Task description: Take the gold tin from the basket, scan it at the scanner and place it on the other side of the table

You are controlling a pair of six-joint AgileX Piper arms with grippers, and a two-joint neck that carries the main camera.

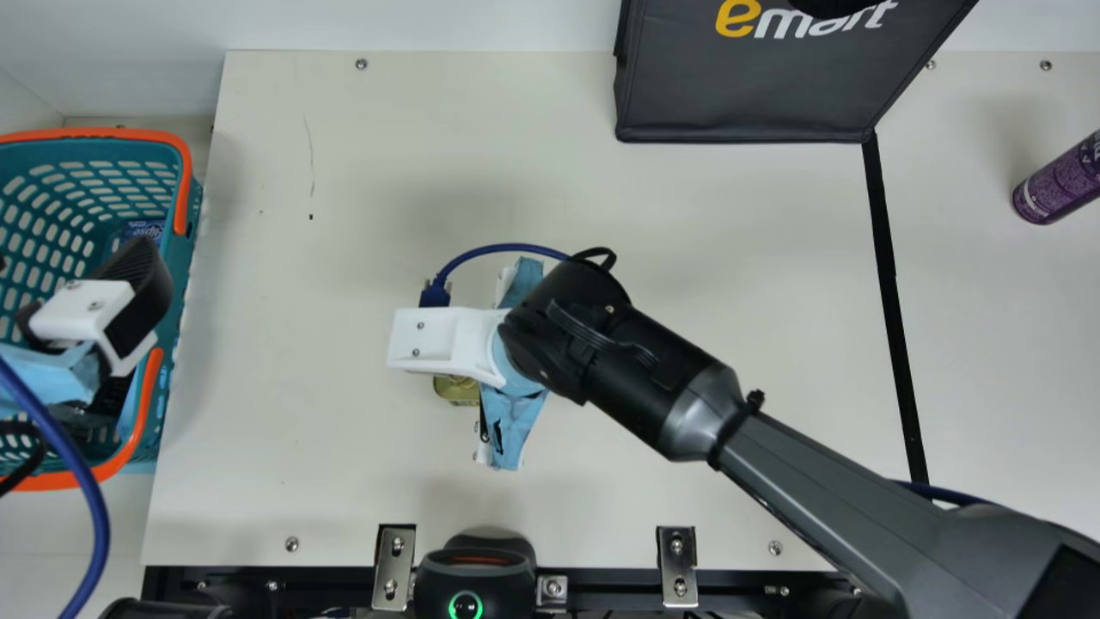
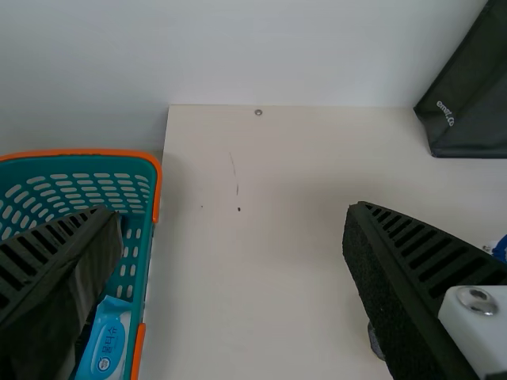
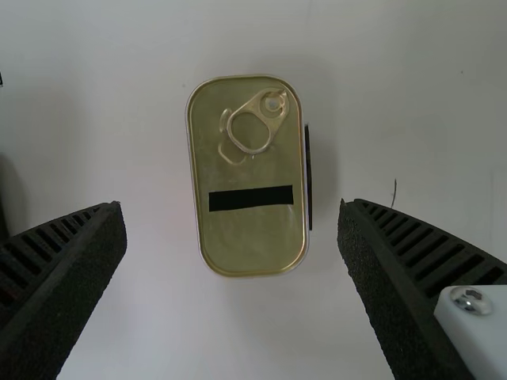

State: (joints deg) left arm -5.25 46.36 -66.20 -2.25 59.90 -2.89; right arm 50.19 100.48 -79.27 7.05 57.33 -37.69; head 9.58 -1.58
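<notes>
The gold tin lies on the table, partly covered by my right gripper above it in the main view. Looking down from the right wrist, the tin's pull-ring lid is visible with a black strip across it; my right gripper is open and its fingers stand apart from the tin on either side. My left gripper is over the right part of the teal basket in the main view. From its own wrist, the left gripper is open with nothing held, the basket beyond one finger.
A black bag stands at the back, and a purple can is at the far right beyond a black tape line. The scanner sits at the front edge between metal brackets. A blue packet lies in the basket.
</notes>
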